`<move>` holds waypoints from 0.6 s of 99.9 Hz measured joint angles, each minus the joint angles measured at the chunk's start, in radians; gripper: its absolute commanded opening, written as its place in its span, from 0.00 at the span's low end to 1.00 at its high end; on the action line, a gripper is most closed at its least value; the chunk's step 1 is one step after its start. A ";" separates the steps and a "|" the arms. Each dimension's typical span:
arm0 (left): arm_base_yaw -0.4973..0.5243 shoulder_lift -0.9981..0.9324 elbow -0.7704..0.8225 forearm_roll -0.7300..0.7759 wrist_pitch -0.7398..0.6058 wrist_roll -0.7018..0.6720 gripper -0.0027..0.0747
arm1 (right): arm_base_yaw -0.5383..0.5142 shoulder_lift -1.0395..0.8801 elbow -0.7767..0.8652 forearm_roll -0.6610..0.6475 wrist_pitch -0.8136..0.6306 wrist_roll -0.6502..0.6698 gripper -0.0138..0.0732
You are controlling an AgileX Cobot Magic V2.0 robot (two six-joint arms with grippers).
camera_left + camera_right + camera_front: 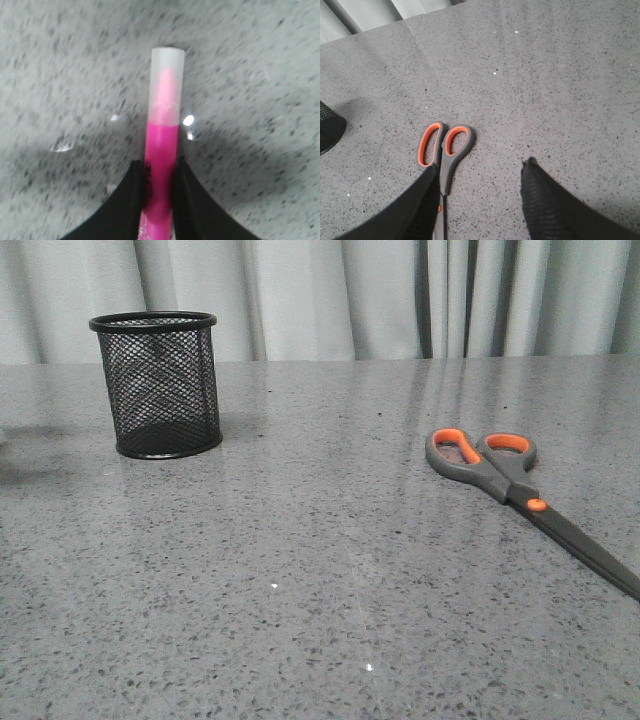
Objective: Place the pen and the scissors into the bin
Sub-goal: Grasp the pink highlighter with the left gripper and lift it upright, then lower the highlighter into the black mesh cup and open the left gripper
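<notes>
The black wire-mesh bin [158, 383] stands upright at the back left of the table. The scissors [520, 493] lie flat at the right, handles toward the back, blades pointing to the front right; they also show in the right wrist view [443, 150]. My left gripper [160, 167] is shut on the magenta pen [163, 145], whose pale cap end points away from the fingers, just above the tabletop. My right gripper [480, 172] is open above the table, one finger [417, 205] overlapping the scissors' shank. Neither gripper shows in the front view.
The grey speckled tabletop [300, 580] runs back to pale curtains [330, 295]. An edge of the bin [329, 129] shows in the right wrist view. A faint shadow lies at the table's far left [25, 475].
</notes>
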 measured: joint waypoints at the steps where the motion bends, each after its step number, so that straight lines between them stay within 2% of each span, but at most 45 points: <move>1: 0.000 -0.006 0.002 -0.004 -0.011 0.006 0.01 | 0.000 0.000 0.000 0.000 0.000 0.000 0.55; 12: 0.000 -0.101 0.007 -0.052 -0.128 0.049 0.01 | 0.000 0.000 0.000 0.002 0.000 0.000 0.55; 24: 0.000 -0.247 0.007 -0.186 -0.314 0.135 0.01 | 0.000 0.000 0.000 0.002 0.000 0.000 0.55; 33: -0.002 -0.339 0.007 -0.359 -0.432 0.227 0.01 | 0.000 0.000 0.000 0.004 -0.002 0.000 0.55; 43: -0.027 -0.397 0.007 -0.579 -0.553 0.391 0.01 | 0.000 0.000 0.000 0.004 -0.018 0.000 0.55; 60: -0.132 -0.393 0.007 -0.834 -0.633 0.638 0.01 | 0.000 0.000 0.000 0.004 -0.041 0.000 0.55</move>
